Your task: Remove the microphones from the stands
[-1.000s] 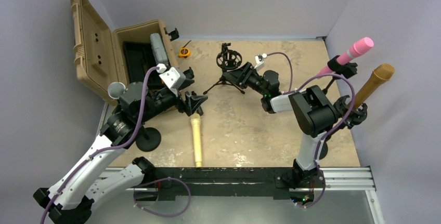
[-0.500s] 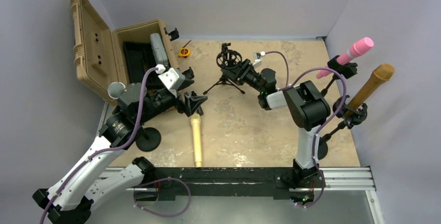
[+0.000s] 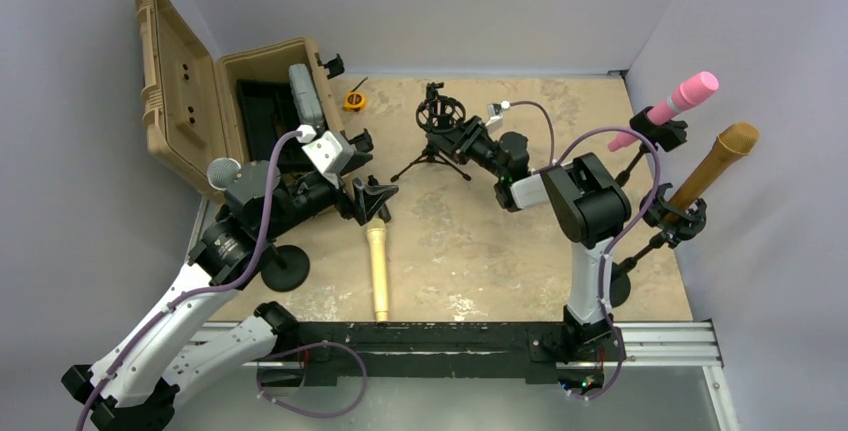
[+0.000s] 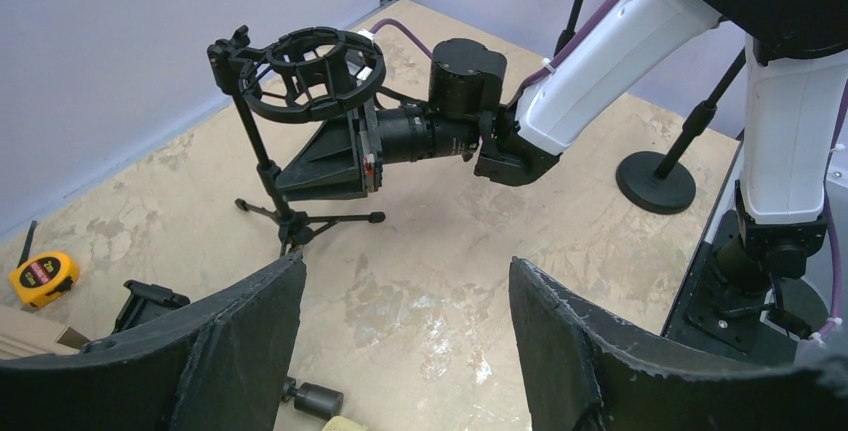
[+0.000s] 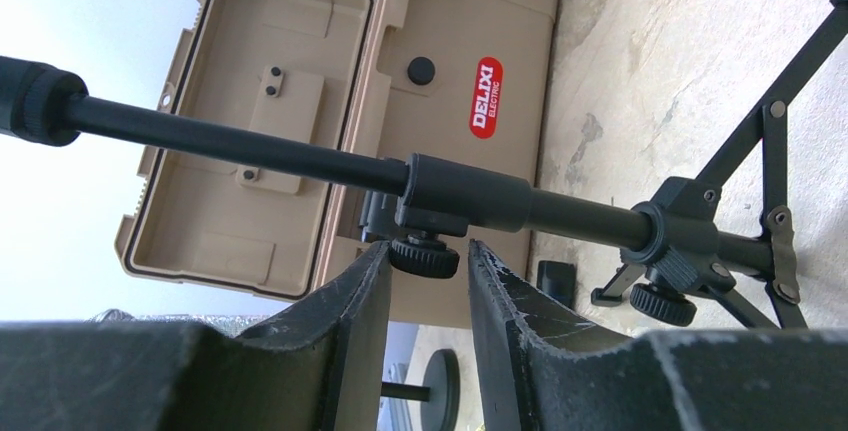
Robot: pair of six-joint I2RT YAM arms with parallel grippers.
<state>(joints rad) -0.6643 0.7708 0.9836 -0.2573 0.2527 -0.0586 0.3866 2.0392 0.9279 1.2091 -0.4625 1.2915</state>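
The top camera overlooked the whole mottled beige tabletop (image 3: 480,241) from above its near edge. All views shared the black tripod stand (image 4: 265,161): left wrist from across the table, right wrist close against its pole.

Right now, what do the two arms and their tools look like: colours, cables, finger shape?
Both arms, left arm and right arm, have white links with black joints, and a purple cable loops along each. The left tool and right tool carry broad black fingers with rough, wedge-shaped faces.
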